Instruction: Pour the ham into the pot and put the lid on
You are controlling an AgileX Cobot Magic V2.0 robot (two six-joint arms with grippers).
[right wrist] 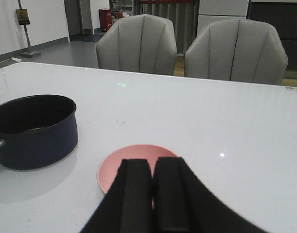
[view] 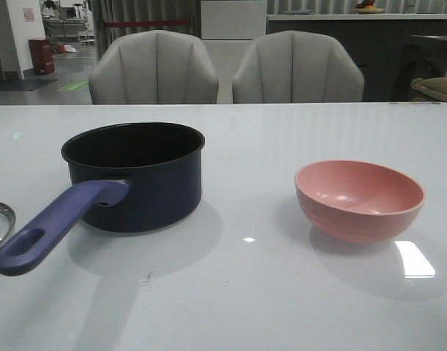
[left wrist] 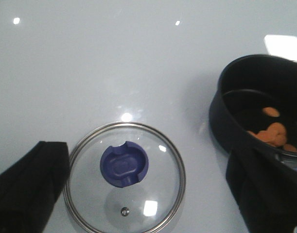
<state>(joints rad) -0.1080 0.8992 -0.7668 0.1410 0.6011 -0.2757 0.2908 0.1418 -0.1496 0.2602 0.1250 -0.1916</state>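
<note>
Orange ham (left wrist: 273,133), about 5 pieces, lies inside 1 pot (view: 139,175) near the table's (view: 245,292) left edge. 1 lid (left wrist: 124,178) rests flat beside it, between the released left claw's (left wrist: 148,194) fingers (left wrist: 26,189). 1 pink bowl (view: 360,199) sits right; the right claw (right wrist: 153,194) is clenched, grasping nothing.

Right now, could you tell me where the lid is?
The lid lies flat on the table, at the front view's far left edge, beside the pot.
</note>
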